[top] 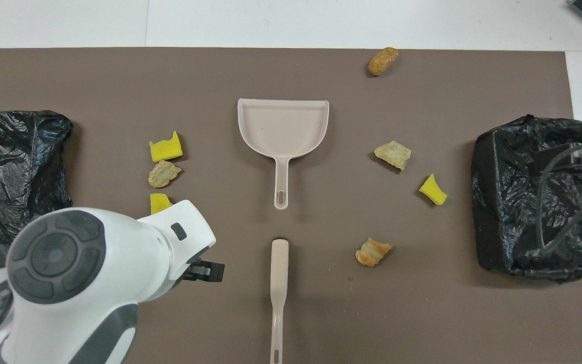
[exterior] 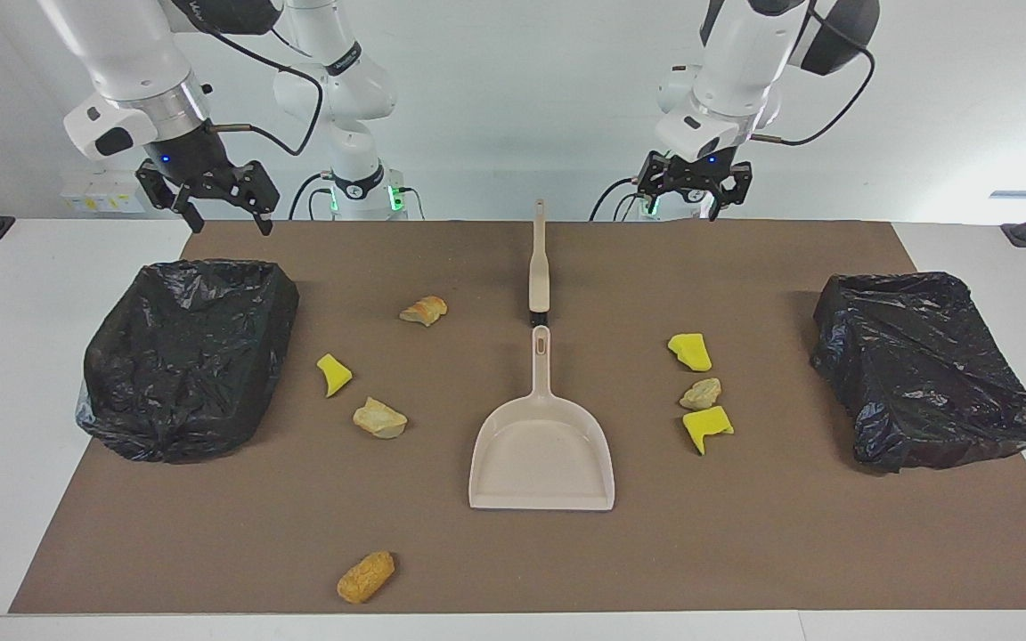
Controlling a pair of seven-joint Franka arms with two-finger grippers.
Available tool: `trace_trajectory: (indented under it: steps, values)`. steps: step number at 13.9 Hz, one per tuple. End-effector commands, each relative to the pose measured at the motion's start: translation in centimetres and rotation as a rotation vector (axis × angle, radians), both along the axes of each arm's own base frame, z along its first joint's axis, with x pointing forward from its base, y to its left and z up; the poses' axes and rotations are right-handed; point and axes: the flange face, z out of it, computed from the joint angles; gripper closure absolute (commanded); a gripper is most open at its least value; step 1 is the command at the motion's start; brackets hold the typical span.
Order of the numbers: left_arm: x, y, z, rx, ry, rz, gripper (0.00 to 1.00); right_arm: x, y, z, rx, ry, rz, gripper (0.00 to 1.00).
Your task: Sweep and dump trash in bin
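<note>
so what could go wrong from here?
1. The brush lies end to end with the dustpan handle; a grab by the open left gripper, now up in the air, could knock the pan askew.
2. The orange lump sits near the mat's edge farthest from the robots; a sweep might push it off.
3. Both bins' black liners look slumped over their openings, so dumped trash may slide off.

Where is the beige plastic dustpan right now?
The beige plastic dustpan lies flat mid-mat in both views, handle pointing toward the robots. The beige brush lies just nearer the robots, in line with that handle, and scattered trash bits sit to both sides.
</note>
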Motion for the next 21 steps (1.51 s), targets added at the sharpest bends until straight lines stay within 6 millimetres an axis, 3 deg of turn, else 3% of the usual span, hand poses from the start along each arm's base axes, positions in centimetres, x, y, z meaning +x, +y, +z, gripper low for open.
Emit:
trace_trajectory:
  steps: [1, 3, 5, 8, 10, 13, 15, 18, 19, 20, 21]
  values:
    - [-2.9, -1.6, -1.0, -0.031, -0.021, 0.023, 0.0, -0.6, 0.1, -0.1, 0.014, -0.001, -0.002, 0.0]
    - [-4.8, -4.7, -3.2, -0.031, -0.019, 0.018, 0.0, -0.6, 0.2, -0.1, 0.014, -0.002, 0.0, 0.0]
    - [-7.9, -7.0, -6.2, -0.033, -0.026, -0.002, 0.0, -0.6, 0.2, -0.1, 0.014, -0.002, 0.0, 0.0]
    - [-10.6, -10.4, -12.9, -0.018, 0.024, -0.039, 0.0, -0.6, 0.2, -0.1, 0.016, 0.001, 0.003, 0.0]
    - [-12.4, -12.0, -15.6, -0.016, 0.025, -0.049, 0.0, -0.7, 0.2, -0.1, 0.016, 0.002, 0.003, 0.0]
    - [-13.2, -12.6, -17.1, -0.021, 0.036, -0.029, 0.0, -0.7, 0.5, -0.1, 0.016, 0.002, 0.001, 0.0]
    - [-15.1, -13.5, -18.1, -0.01, 0.06, -0.044, 0.0, -0.7, 0.4, -0.2, 0.016, 0.004, 0.004, 0.0]
    - [-15.3, -13.3, -19.0, -0.022, 0.049, -0.037, 0.0, -1.9, 0.6, -0.8, 0.015, 0.019, -0.004, 0.0]
    - [-15.8, -13.6, -19.6, -0.012, 0.056, -0.038, 0.0, -1.3, 1.4, -0.8, 0.014, -0.011, 0.018, 0.0]
    - [-16.4, -14.1, -20.5, -0.002, 0.06, -0.039, 0.0, -0.9, 3.5, -1.5, 0.012, -0.006, 0.048, 0.0]
    - [-16.2, -14.4, -20.7, -0.013, 0.051, -0.032, 0.0, -0.2, 4.1, -2.8, 0.013, 0.017, 0.054, 0.0]
